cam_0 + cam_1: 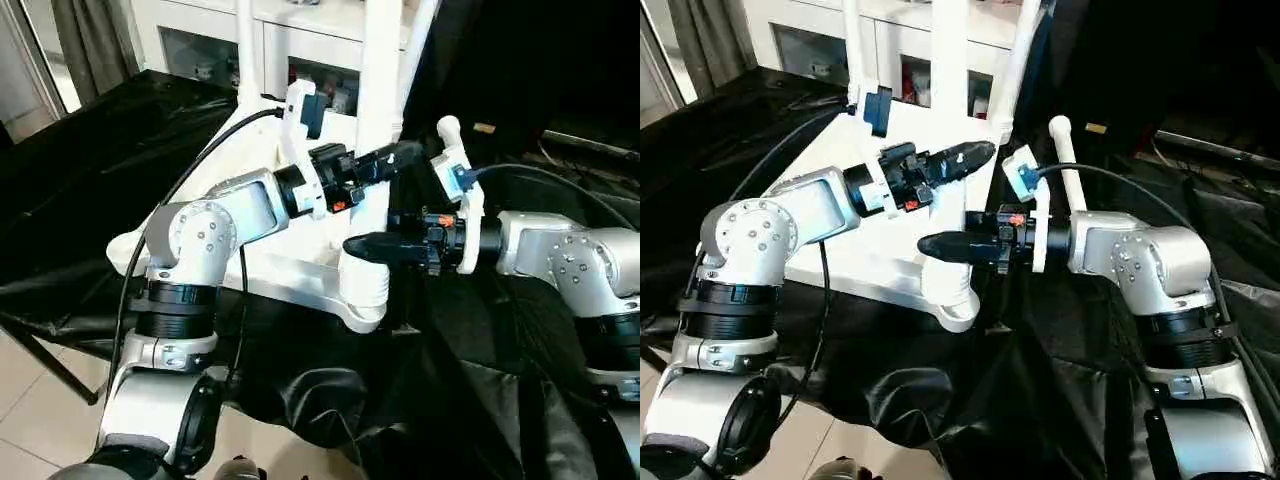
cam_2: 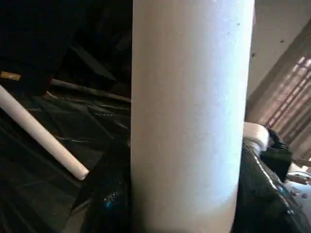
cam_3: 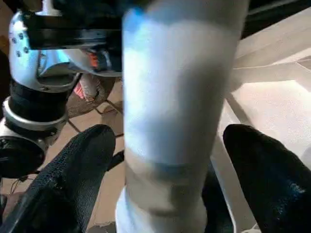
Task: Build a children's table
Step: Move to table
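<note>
The children's table stands upside down: its white tabletop (image 1: 290, 272) lies on black sheeting with white legs rising from the corner sockets. My left gripper (image 1: 400, 156) is shut on the nearest upright leg (image 1: 380, 70) about halfway up; that leg (image 2: 189, 116) sits tight between its fingers. Lower down, just above the ribbed socket (image 1: 364, 292), my right gripper (image 1: 362, 245) is open around the same leg (image 3: 170, 121). Its two fingers (image 3: 73, 174) stand on either side with gaps. Another leg (image 1: 1068, 170) lies loose on the sheeting behind my right arm.
Two more upright legs (image 1: 245, 50) (image 1: 1022, 45) rise at the far corners. A white glass-door cabinet (image 1: 200, 45) stands behind the table. Black sheeting (image 1: 90, 170) covers the work surface and hangs over the near edge; tiled floor (image 1: 40, 410) shows at lower left.
</note>
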`<state>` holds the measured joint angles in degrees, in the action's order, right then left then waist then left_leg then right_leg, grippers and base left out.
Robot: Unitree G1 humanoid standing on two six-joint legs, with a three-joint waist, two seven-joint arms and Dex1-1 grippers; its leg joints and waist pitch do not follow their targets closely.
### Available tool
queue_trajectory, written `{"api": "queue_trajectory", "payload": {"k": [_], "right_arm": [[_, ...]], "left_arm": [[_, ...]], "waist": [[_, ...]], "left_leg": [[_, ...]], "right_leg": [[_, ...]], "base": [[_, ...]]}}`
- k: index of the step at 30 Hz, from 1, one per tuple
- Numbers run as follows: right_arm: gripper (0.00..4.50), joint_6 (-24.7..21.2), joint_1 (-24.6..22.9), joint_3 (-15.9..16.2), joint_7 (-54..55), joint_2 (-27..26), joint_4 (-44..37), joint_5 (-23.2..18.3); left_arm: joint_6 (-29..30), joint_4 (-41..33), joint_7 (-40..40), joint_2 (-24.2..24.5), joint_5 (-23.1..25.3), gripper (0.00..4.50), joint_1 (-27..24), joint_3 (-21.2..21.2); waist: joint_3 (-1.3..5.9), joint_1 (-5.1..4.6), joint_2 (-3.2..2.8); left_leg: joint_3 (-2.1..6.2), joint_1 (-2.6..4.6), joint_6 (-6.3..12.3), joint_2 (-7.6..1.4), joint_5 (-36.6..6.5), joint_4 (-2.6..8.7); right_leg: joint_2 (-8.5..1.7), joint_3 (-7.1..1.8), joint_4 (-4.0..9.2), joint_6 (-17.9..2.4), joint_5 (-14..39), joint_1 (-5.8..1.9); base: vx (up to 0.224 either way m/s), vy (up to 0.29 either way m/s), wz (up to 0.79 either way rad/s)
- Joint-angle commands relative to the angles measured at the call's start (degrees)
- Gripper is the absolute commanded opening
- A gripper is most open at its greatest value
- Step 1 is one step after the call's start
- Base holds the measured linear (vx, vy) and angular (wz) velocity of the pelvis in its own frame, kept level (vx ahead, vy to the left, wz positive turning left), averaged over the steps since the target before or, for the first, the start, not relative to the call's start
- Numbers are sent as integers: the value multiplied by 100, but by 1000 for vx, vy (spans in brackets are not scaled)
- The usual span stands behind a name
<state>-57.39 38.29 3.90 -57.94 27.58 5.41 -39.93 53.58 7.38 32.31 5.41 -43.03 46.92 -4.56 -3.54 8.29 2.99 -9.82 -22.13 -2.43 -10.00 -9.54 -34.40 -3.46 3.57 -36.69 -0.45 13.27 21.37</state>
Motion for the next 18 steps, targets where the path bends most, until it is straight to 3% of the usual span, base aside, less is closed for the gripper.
{"api": "queue_trajectory", "payload": {"k": [1, 4, 15, 18], "right_arm": [[404, -21, 97, 2, 29, -8, 65, 38], [404, -34, 105, -7, 45, -45, 80, 32], [293, -69, 71, -12, 89, -135, 91, 14], [280, -63, 69, -5, 73, -127, 96, 34]], "left_arm": [[-19, -199, 96, 9, 11, 191, 60, 107], [-19, -224, 114, 1, 4, 191, 56, 114], [-24, -246, 141, -78, -57, 191, 74, 128], [-27, -244, 162, -78, -46, 191, 71, 135]], "waist": [[415, 11, 50], [414, 10, 44], [415, 12, 43], [417, 13, 41]], "left_leg": [[94, 120, -33, -324, -373, 354], [93, 125, -35, -326, -402, 354], [94, 125, -39, -327, -389, 355], [94, 125, -42, -327, -384, 354]], "right_leg": [[-529, -299, 395, -1216, -90, -279], [-534, -298, 400, -1235, -84, -275], [-534, -299, 396, -1230, -108, -278], [-534, -300, 394, -1227, -117, -280]], "base": [[0, 0, 0], [0, 0, 0], [0, 0, 0], [0, 0, 0]]}}
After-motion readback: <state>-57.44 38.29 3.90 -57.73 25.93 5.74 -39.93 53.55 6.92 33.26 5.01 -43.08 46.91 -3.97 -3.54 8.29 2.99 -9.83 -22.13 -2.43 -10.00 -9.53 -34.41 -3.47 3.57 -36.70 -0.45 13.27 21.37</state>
